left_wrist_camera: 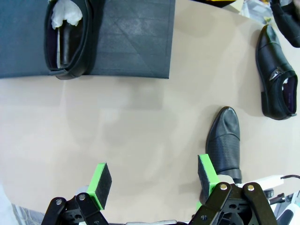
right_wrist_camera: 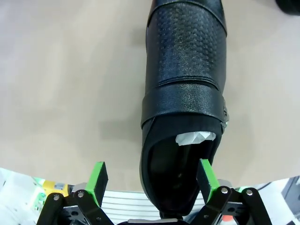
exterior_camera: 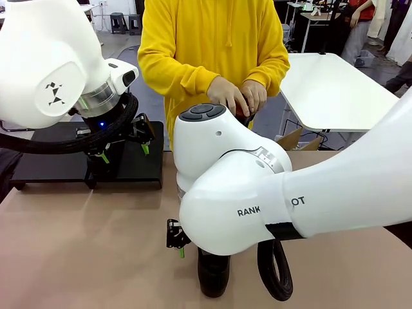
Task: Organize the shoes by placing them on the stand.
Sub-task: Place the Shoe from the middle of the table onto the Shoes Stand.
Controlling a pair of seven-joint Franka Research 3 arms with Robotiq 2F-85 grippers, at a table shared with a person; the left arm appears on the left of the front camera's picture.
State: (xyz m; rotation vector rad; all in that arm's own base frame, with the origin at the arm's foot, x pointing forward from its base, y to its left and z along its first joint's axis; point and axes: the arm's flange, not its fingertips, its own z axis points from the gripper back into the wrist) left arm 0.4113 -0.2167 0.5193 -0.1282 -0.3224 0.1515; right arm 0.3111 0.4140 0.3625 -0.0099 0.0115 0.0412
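One black shoe [left_wrist_camera: 70, 37], stuffed with white paper, lies on the matte-black stand [left_wrist_camera: 136, 42]. My left gripper [left_wrist_camera: 153, 176] hangs open over bare tabletop just off the stand's edge; from the front the left gripper [exterior_camera: 123, 152] hovers above the stand [exterior_camera: 45, 161]. Two more shoes lie on the table, one textured [left_wrist_camera: 225, 145] and one glossy [left_wrist_camera: 276, 75]. My right gripper [right_wrist_camera: 152, 174] stands open around the heel of the textured shoe [right_wrist_camera: 185, 93], the left pad clear of it. In the front view this shoe [exterior_camera: 212, 273] shows under the right gripper [exterior_camera: 187, 254].
A person in a yellow hoodie [exterior_camera: 212, 45] stands at the far side with both hands [exterior_camera: 235, 96] together on something dark. A white table [exterior_camera: 335, 90] and a cardboard box [exterior_camera: 296, 138] sit behind on the right. The tan tabletop [exterior_camera: 84, 244] is bare at front left.
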